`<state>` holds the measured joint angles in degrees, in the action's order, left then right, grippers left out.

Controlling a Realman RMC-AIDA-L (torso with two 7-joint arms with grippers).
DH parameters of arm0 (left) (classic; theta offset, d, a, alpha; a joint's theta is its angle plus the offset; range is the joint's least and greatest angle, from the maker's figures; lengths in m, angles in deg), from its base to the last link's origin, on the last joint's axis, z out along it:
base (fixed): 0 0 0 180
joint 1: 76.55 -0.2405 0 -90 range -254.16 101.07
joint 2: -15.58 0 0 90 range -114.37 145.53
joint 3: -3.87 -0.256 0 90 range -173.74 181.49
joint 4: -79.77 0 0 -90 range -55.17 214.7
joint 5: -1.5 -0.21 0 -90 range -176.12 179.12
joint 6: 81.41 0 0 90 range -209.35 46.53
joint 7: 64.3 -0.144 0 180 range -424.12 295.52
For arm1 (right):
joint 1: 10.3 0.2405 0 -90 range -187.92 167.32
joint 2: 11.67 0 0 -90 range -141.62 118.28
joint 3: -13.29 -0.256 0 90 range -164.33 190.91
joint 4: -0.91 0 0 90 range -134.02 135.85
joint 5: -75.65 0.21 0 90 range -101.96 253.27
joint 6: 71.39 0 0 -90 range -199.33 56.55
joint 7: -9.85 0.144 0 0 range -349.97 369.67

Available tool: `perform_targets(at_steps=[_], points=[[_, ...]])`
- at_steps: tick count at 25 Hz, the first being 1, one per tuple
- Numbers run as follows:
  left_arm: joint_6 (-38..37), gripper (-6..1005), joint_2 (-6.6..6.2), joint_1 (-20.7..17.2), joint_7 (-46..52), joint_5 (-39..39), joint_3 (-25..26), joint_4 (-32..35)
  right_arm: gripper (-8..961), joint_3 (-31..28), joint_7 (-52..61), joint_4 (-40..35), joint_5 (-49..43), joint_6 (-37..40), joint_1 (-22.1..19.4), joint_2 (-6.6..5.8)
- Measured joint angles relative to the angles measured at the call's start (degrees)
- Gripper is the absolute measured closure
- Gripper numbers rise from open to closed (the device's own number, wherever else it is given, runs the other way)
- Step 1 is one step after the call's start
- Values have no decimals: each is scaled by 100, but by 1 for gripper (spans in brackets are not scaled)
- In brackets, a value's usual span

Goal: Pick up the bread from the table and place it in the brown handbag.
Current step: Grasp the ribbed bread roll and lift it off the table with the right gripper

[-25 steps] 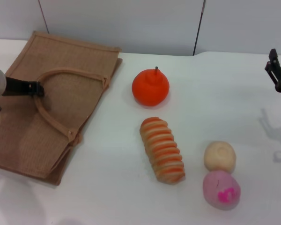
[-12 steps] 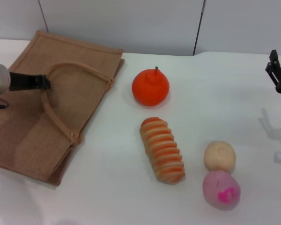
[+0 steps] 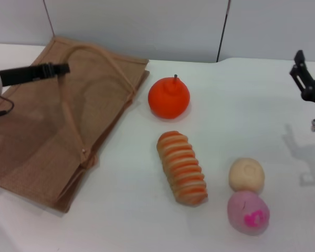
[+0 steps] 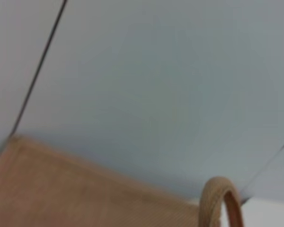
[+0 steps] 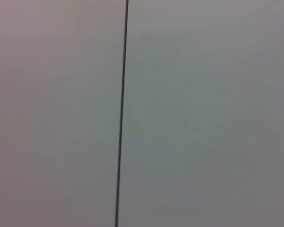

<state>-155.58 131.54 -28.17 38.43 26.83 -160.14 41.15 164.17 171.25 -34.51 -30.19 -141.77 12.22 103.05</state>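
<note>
The bread (image 3: pixel 182 167) lies untouched mid-table (image 3: pixel 136 220), between the orange fruit (image 3: pixel 169 98) behind it and the beige bun (image 3: pixel 247 175) and pink ball (image 3: pixel 248 212) to its right. To the left, the brown handbag (image 3: pixel 37 142) has one loop handle (image 3: pixel 102 56) raised off its body, and the left gripper (image 3: pixel 63 68) is pinched shut on that handle, likely to open the mouth for loading. The right gripper (image 3: pixel 304 80) hovers off at the right edge, fingers spread, holding nothing.

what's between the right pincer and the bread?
Head view: bare white table between the right pincer and the bread. The beige bun and pink ball sit nearer the camera, off that line.
</note>
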Motion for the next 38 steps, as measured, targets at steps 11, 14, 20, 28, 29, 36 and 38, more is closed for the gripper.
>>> perform_targets(at_steps=[11,14,20,28,29,36,38], points=[[-1728,876,-1,-689,-877,1975,2,45,59,54,9,-2673,-159,2506,-95,-1568],[-2055,878,11,-769,-972,2171,4,51,60,-172,5,-3177,-482,3633,-10,-1779],[-2512,877,7,-834,-980,2524,9,49,60,-1264,-27,-4132,-1539,6630,-33,-1800],[-2612,872,8,-840,-982,2645,10,50,59,-1791,-651,-4714,-1935,8712,-38,-1555],[-2614,871,8,-839,-981,2646,10,51,59,-1870,-809,-4744,-1933,8927,-38,-1469],[-2619,866,7,-798,-972,2654,10,55,54,-2610,-1785,-4670,-1922,10243,-37,-739],[-2617,865,7,-782,-967,2656,10,56,52,-2681,-1833,-4647,-1920,10426,-12,-671]])
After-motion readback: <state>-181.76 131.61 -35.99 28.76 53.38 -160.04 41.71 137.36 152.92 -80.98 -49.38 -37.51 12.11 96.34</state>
